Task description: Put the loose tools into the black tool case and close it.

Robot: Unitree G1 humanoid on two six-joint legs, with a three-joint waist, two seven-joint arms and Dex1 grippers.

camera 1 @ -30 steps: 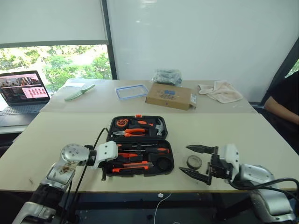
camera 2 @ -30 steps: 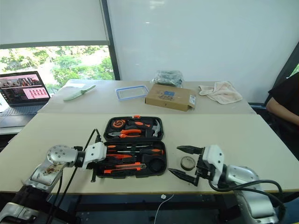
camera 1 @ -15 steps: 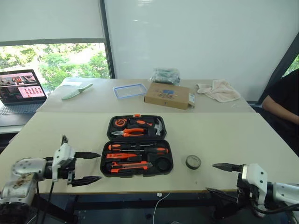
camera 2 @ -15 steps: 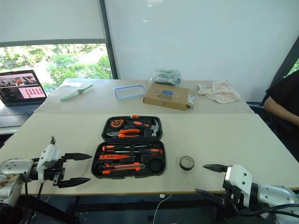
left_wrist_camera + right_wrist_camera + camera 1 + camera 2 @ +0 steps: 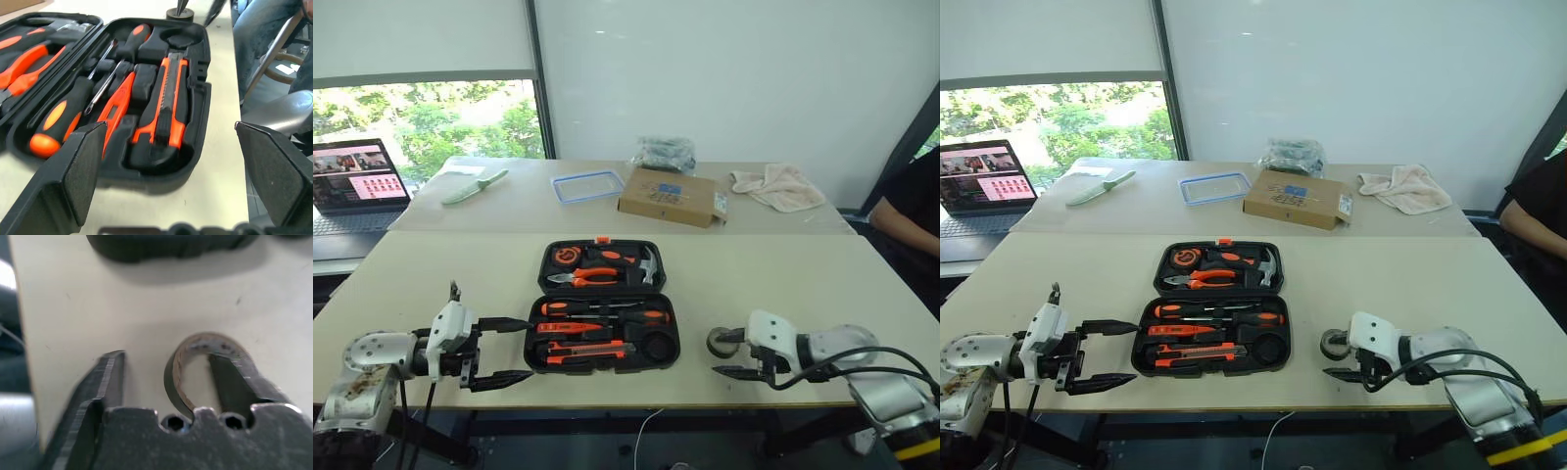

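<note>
**Right pincer straddles the tape roll, case waiting open**

On the left, the left pincer (image 5: 499, 352) hangs spread wide and empty just beside the black tool case (image 5: 604, 338), which lies open mid-table (image 5: 440, 264). Its near half carries the screwdrivers (image 5: 602, 311) and the utility knife (image 5: 589, 349), with a round slot free at the right end; the far half holds pliers (image 5: 592, 277) and a hammer. Over to the right, the right pincer (image 5: 728, 353) is half-closed around the wall of the tape roll (image 5: 719, 341), one finger inside the ring, one outside. The risk, to my eye: the flat roll skids or tips out as the fingers pinch.
</note>
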